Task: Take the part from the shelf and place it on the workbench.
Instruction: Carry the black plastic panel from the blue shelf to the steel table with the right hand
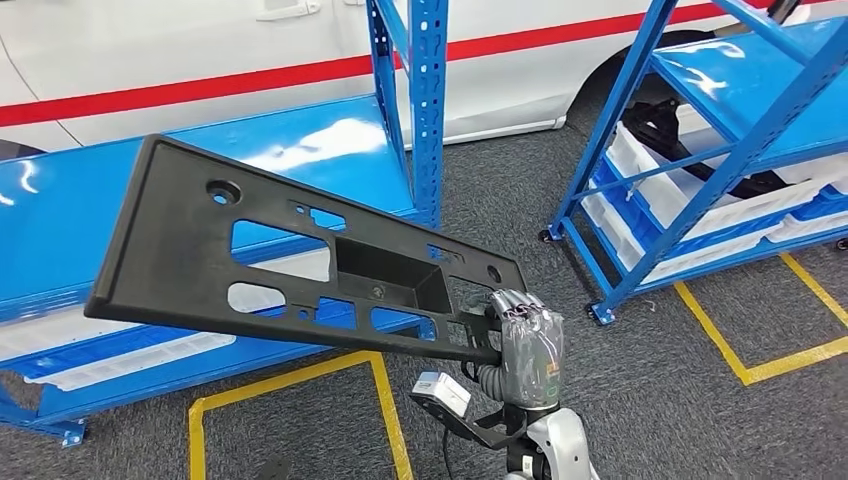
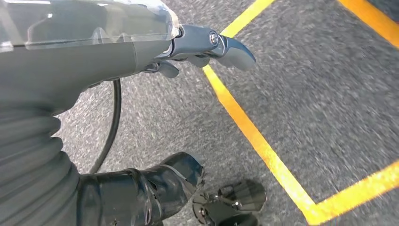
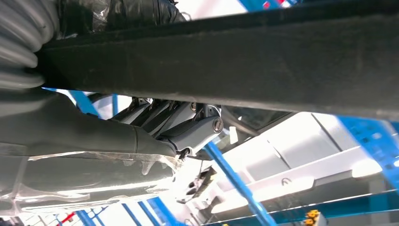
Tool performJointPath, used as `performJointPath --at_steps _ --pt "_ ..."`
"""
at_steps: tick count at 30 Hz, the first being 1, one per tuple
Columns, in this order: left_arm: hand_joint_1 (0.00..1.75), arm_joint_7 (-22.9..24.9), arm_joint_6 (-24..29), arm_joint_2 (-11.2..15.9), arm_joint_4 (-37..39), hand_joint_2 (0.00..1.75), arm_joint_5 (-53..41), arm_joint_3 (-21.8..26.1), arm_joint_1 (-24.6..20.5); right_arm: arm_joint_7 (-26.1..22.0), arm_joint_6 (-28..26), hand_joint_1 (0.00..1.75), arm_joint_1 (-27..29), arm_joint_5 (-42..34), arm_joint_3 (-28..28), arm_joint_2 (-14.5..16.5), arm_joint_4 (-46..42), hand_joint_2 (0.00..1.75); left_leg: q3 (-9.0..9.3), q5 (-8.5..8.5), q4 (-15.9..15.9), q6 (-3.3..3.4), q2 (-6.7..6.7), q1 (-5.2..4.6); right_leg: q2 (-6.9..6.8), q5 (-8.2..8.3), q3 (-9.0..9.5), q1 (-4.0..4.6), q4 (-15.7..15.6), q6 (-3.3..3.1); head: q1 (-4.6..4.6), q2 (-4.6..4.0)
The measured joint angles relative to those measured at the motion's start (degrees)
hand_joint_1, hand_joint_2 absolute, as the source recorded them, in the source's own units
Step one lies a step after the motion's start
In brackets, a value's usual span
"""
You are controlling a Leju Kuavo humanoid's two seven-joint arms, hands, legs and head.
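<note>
Containers: the blue rack (image 1: 700, 150) at right carried white bins (image 1: 690, 215) on its lower tiers; dark curved parts (image 1: 655, 125) lay on top of them, contents otherwise not legible. The low blue shelf (image 1: 60, 200) at left had a bare glossy top and a white tray (image 1: 140, 355) on its lower level.

View differences: the head view showed the whole part (image 1: 300, 260) and, beyond the shelving, a white vehicle body (image 1: 200, 50) with a red stripe. The right wrist view showed the part's (image 3: 235, 61) dark edge from below, with the right hand's fingers (image 3: 188, 127) curled beneath it. The left wrist view showed grey carpet (image 2: 329, 84) crossed by yellow floor tape (image 2: 254, 132), with the left hand (image 2: 188, 52) hanging above it, holding nothing, fingers partly curled; the hand was open.

Part: long, flat black plastic panel, raised rim, several rectangular cut-outs, round holes, a recessed central pocket. It was held in the air, tilted, in front of the low shelf, gripped at its near end by the right hand (image 1: 525, 345).
</note>
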Motion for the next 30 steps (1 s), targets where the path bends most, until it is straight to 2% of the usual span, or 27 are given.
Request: performJointPath --at_steps 1,3,4,5,6,7,9,10,11,13,15,16,18,19,20,21,22,23,25,27,29,30 --pt "0.0 0.0 0.0 0.0 0.0 1.75 0.0 0.0 0.0 0.0 0.0 1.75 0.1 0.0 0.0 0.0 0.0 1.75 -1.04 -1.61 2.4 -0.24 -0.82 0.08 0.31 0.19 0.08 -0.19 -0.2 -0.31 -0.03 0.0" --pt "0.0 0.0 0.0 0.0 0.0 1.75 0.0 0.0 0.1 0.0 -0.1 1.75 0.2 0.0 0.0 0.0 0.0 1.75 -4.34 -5.24 9.9 -0.58 -2.12 0.14 1.03 0.31 -0.09 -0.15 -0.2 -0.59 -0.05 -0.01" --pt "0.0 0.0 0.0 0.0 0.0 1.75 0.0 0.0 0.2 -0.1 -0.1 1.75 0.2 0.0 0.0 0.1 0.0 1.75 -5.77 -6.2 12.9 -0.7 -2.3 0.14 1.48 0.32 -0.17 -0.13 -0.1 -0.61 -0.05 -0.01" --pt "0.0 0.0 0.0 0.0 0.0 1.75 0.0 0.0 0.3 -0.1 -0.1 1.75 0.3 0.0 0.0 0.1 0.0 1.75 -6.4 -6.07 14.2 -0.75 -2.36 0.15 1.95 0.32 -0.22 -0.11 0.0 -0.61 -0.04 0.0" --pt "0.0 0.0 0.0 0.0 0.0 1.75 0.0 0.0 0.3 -0.1 -0.1 1.75 0.4 0.0 0.0 0.1 0.0 1.75 -5.98 -4.82 13.2 -0.73 -2.39 0.17 2.46 0.32 -0.24 -0.11 0.1 -0.6 -0.05 0.0" --pt "0.0 0.0 0.0 0.0 0.0 1.75 0.0 0.0 0.4 -0.1 -0.1 1.75 0.5 0.0 0.0 0.1 0.0 1.75 -4.57 -2.76 10.1 -0.64 -2.54 0.2 2.97 0.29 -0.22 -0.12 0.2 -0.55 -0.04 0.0" --pt "0.0 0.0 0.0 0.1 0.0 1.75 0.0 0.0 0.4 -0.1 -0.1 1.75 0.5 0.0 0.0 0.1 0.0 1.75 -1.11 0.51 2.4 -0.32 -3.94 0.34 3.94 0.19 -0.37 -0.07 0.6 -0.29 -0.04 -0.01" --pt "0.0 0.0 0.0 0.1 0.0 1.75 0.0 0.0 0.3 -0.1 -0.1 1.75 0.5 0.0 0.0 0.1 0.0 1.75 0.0 1.18 -0.1 -0.17 -4.62 0.35 4.34 0.2 -0.57 -0.03 0.7 -0.03 -0.04 0.0" --pt "0.0 0.0 0.0 0.1 0.0 1.75 0.0 0.0 0.3 -0.1 -0.2 1.75 0.6 0.0 0.0 0.1 0.0 1.75 0.45 1.18 -1.2 -0.01 -5.12 0.3 4.67 0.26 -0.79 -0.02 0.8 0.27 -0.04 0.0" --pt "0.0 0.0 0.0 0.1 0.0 1.75 0.0 0.0 0.3 -0.1 -0.3 1.75 0.8 0.0 0.0 0.1 0.0 1.75 0.54 1.31 -1.5 0.46 -4.76 0.27 5.25 0.46 -1.07 -0.06 0.8 0.95 -0.04 0.01" --pt "0.0 0.0 0.0 0.0 0.0 1.75 0.0 0.0 0.2 -0.1 -0.4 1.75 1.0 0.0 0.0 0.1 0.0 1.75 0.69 1.75 -2.1 1.28 -3.96 0.48 4.31 -0.55 -1.75 -0.03 2.1 1.5 0.04 0.0" --pt "0.0 0.0 0.0 0.0 0.0 1.75 0.0 0.1 0.2 -0.1 -0.4 1.75 1.0 0.0 0.0 0.1 -0.1 1.75 0.75 1.94 -2.3 1.67 -3.5 0.61 3.41 -1.9 -2.71 -0.01 4.2 1.73 0.11 0.0" --pt "0.0 0.0 0.0 0.0 0.0 1.75 0.0 0.1 0.3 -0.1 -0.5 1.75 1.0 0.0 0.0 0.1 -0.2 1.75 0.75 1.98 -2.4 2.05 -2.6 0.5 1.69 -5.45 -5.97 -0.16 11.2 2.12 0.24 0.0" --pt "0.0 0.0 0.0 0.0 0.0 1.75 0.0 0.1 0.4 -0.1 -0.5 1.75 1.1 0.0 0.0 0.1 -0.2 1.75 0.73 1.95 -2.3 2.08 -2.12 0.46 1.37 -6.61 -7.51 -0.27 14.4 2.28 0.24 0.0" --pt "0.0 0.0 0.0 0.0 0.0 1.75 0.0 0.1 0.4 -0.1 -0.5 1.75 1.2 0.0 0.0 0.1 -0.2 1.75 0.73 1.89 -2.3 2.08 -1.66 0.44 1.18 -6.84 -8.37 -0.37 16.2 2.38 0.24 0.0" --pt "0.0 0.0 0.0 0.0 0.0 1.75 0.0 0.1 0.4 -0.1 -0.5 1.75 1.2 0.0 0.0 0.1 -0.2 1.75 0.76 1.81 -2.2 2.04 -1.23 0.43 1.02 -5.96 -8.12 -0.45 15.8 2.41 0.24 0.0" --pt "0.0 0.0 0.0 0.0 0.0 1.75 0.0 0.1 0.4 -0.1 -0.5 1.75 1.2 0.0 0.0 0.0 -0.2 1.75 0.84 1.69 -2.2 1.97 -0.84 0.43 0.7 -4.21 -6.72 -0.48 13.1 2.35 0.24 0.01" --pt "0.0 0.0 0.0 0.0 0.0 1.75 0.0 0.1 0.4 -0.1 -0.5 1.75 1.2 0.0 0.0 0.0 -0.2 1.75 0.94 1.54 -2.1 1.84 -0.5 0.42 0.04 -2.32 -4.64 -0.45 9.1 2.18 0.24 0.01" --pt "0.0 0.0 0.0 0.0 0.0 1.75 0.0 0.1 0.4 -0.1 -0.6 1.75 1.2 0.0 0.0 0.1 -0.3 1.75 1.05 1.2 -1.8 1.39 0.06 0.17 -1.46 -0.28 -1.31 0.04 2.5 1.67 0.23 0.01" --pt "0.0 0.0 0.0 0.0 0.0 1.75 -0.1 0.1 0.4 -0.1 -0.6 1.75 1.3 0.0 0.0 0.1 -0.4 1.75 1.12 1.05 -1.8 0.8 0.63 -0.09 -1.66 -0.31 -0.75 0.52 1.0 1.2 0.21 0.01" --pt "0.0 0.0 0.0 0.0 0.0 1.75 -0.1 0.1 0.4 -0.2 -0.6 1.75 1.4 0.0 0.0 0.1 -0.5 1.75 1.25 0.76 -1.7 0.17 0.93 -0.03 -0.8 -0.04 -0.8 0.32 0.7 0.66 0.2 0.01" --pt "0.0 0.0 0.0 0.0 0.0 1.75 -0.1 0.1 0.3 -0.2 -0.6 1.75 1.4 0.0 0.0 0.1 -0.5 1.75 1.02 0.08 -1.0 -0.13 0.45 0.05 -0.43 0.12 -0.72 0.16 0.5 0.3 0.2 0.01"
